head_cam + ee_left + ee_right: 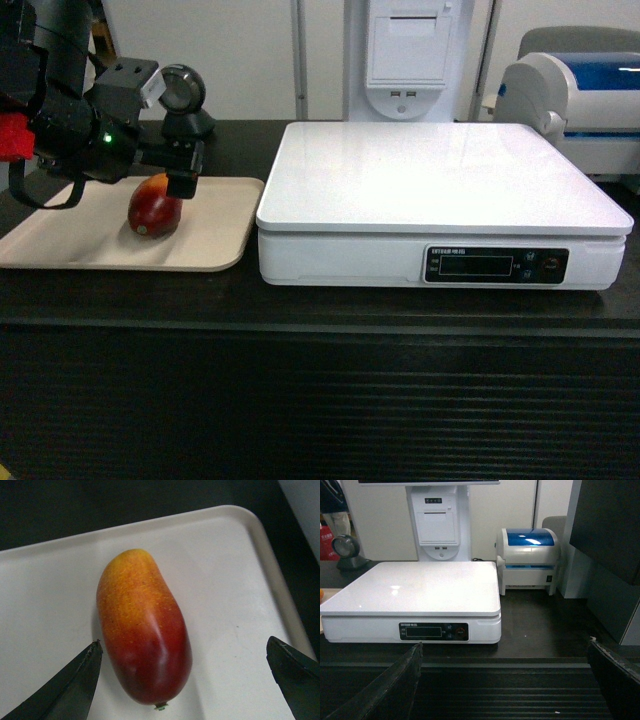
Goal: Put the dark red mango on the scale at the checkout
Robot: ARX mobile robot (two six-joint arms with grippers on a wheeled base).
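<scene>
The mango [144, 632] lies in the tray [235, 600] — my left gripper [185, 680] spread wide around it, not touching; right gripper [505, 680] open, fingertips cropped.

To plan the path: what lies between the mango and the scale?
Only bare tray, its rim, then a narrow strip of dark counter. The head view shows this between mango and scale.
</scene>
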